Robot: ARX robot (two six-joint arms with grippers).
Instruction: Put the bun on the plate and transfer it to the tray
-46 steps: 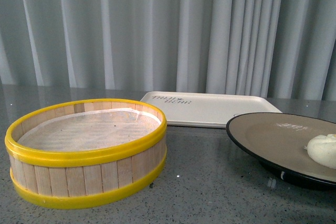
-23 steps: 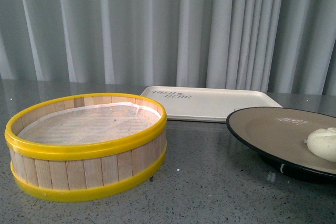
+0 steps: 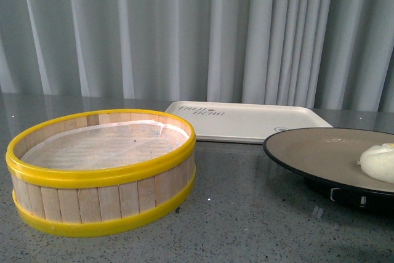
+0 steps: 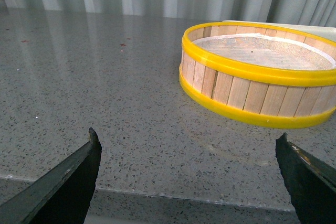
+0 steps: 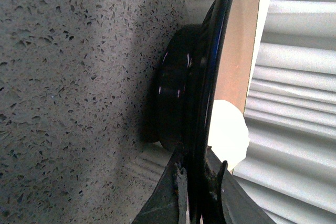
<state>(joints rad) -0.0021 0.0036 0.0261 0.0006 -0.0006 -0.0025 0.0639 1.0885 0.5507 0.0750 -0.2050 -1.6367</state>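
The black-rimmed, tan plate (image 3: 326, 155) is at the right of the front view, held low at the table and nearly level. A cream-white bun (image 3: 379, 162) rests on its right side. Seen edge-on in the right wrist view, the plate (image 5: 210, 77) has its black rim pinched by my right gripper (image 5: 198, 174), with the bun (image 5: 227, 135) just past the fingers. The off-white tray (image 3: 246, 122) with dark writing lies flat behind the plate. My left gripper (image 4: 188, 142) is open above bare table, short of the steamer basket, with nothing between its fingers.
A round wooden steamer basket (image 3: 101, 173) with yellow rims and a paper liner stands at the front left; the same basket (image 4: 260, 72) shows in the left wrist view. Grey speckled tabletop (image 3: 246, 214) runs between them. A grey curtain hangs behind.
The plate with the bun has levelled out from its earlier tilt. The front view shifted slightly in the first half second; basket and tray stay put on the table.
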